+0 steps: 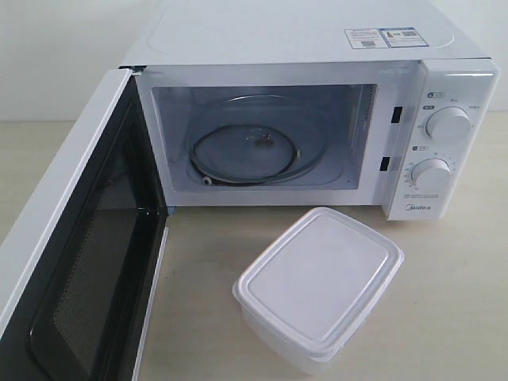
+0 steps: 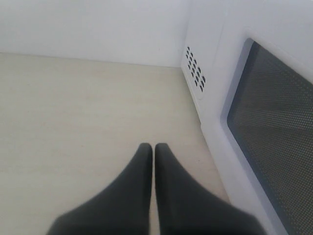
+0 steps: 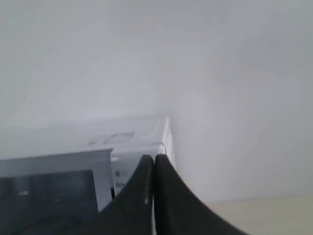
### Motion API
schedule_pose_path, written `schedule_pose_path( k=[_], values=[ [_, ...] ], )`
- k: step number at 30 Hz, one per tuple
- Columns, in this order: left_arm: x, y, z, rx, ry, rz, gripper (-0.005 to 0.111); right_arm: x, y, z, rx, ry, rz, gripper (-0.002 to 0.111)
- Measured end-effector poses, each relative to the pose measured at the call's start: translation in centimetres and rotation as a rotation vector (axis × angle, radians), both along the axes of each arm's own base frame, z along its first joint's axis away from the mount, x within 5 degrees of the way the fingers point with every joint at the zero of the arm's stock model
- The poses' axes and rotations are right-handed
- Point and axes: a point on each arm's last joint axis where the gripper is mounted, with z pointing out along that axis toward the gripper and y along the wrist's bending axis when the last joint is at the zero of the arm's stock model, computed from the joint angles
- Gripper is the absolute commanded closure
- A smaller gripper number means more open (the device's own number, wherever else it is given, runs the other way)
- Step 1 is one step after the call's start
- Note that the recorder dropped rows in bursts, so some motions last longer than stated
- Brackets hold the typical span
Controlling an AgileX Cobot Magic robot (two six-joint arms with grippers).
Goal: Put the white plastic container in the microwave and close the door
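Note:
The white plastic container [image 1: 319, 287] sits lidded on the table in front of the microwave [image 1: 317, 95], left of its knob panel. The microwave's door [image 1: 75, 262] stands swung wide open to the left, showing the glass turntable [image 1: 254, 147] inside. Neither gripper shows in the exterior view. In the left wrist view my left gripper [image 2: 153, 147] is shut and empty above the table, beside the door's outer face with its mesh window [image 2: 274, 142]. In the right wrist view my right gripper [image 3: 154, 157] is shut and empty, raised, with the microwave's [image 3: 122, 142] top corner behind it.
The light wooden table [image 1: 444, 317] extends in front of and to the right of the microwave. A white wall [image 3: 220, 73] rises behind it. Vent holes [image 2: 195, 73] mark the microwave's side near the left gripper.

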Motion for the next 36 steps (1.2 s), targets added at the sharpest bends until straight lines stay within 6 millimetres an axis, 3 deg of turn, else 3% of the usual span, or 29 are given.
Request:
schedule_pose_path(
  k=[4, 8, 15, 31, 36],
  values=[
    [0.0, 0.0, 0.0, 0.000, 0.000, 0.000, 0.102, 0.1, 0.0, 2.1, -0.008, -0.043, -0.003, 0.109],
    [0.0, 0.0, 0.0, 0.000, 0.000, 0.000, 0.102, 1.4, -0.1, 3.3, -0.027, -0.011, -0.007, 0.109],
    [0.0, 0.0, 0.0, 0.000, 0.000, 0.000, 0.102, 4.0, -0.2, 3.2, 0.042, 0.055, 0.006, 0.109],
    [0.0, 0.0, 0.0, 0.000, 0.000, 0.000, 0.102, 4.4, -0.3, 3.9, 0.124, -0.026, 0.026, 0.109],
    [0.0, 0.0, 0.0, 0.000, 0.000, 0.000, 0.102, 7.3, 0.4, 2.3, 0.033, 0.113, 0.084, 0.109]
  ],
)
